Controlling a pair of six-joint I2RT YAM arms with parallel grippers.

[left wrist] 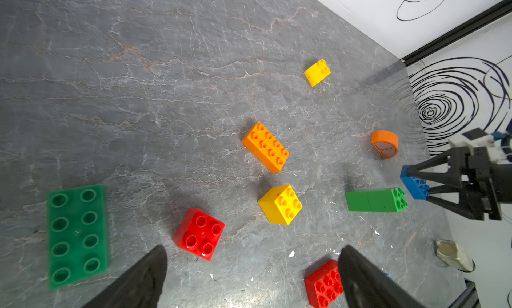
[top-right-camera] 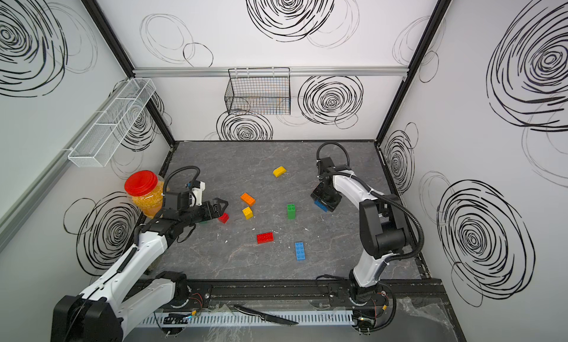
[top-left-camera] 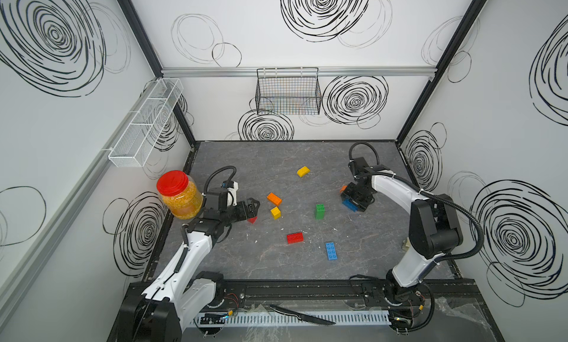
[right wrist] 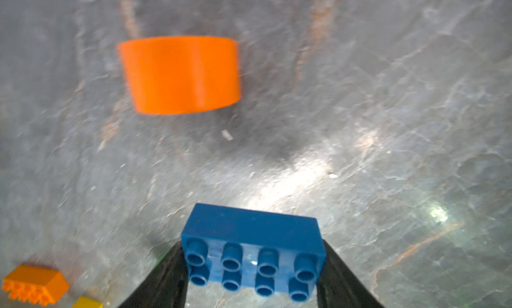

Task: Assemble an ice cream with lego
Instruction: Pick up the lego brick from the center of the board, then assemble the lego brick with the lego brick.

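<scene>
**Right tool** (right wrist: 252, 250): closed on the two ends of a blue brick (right wrist: 250, 226), studs turned toward the wrist camera. Whether the brick is clear of the counter (right wrist: 388, 99) cannot be told. Just ahead of the tool lies an orange rounded piece (right wrist: 180, 74), apart from the brick. Both top views lose nearly all of it behind the tool (only an orange sliver shows).

**Left tool** (left wrist: 252, 250): fingers spread wide, holding nothing.
- A small red brick (left wrist: 199, 233) lies on the counter just ahead of the gap, nearer one finger.
- Outside that finger lies a wide green brick (left wrist: 77, 234); the top views hide it almost wholly under the arm.
- A longer red brick (top-left-camera: 295, 237) shows whole in both top views, but the left wrist view has it half behind the other finger.
- Further ahead lie a yellow brick (left wrist: 279, 204) and an orange brick (left wrist: 264, 146), well apart from the tool.
- Behind the tool stands a red-lidded jar (top-left-camera: 178, 196), seen in the top views only.
</scene>
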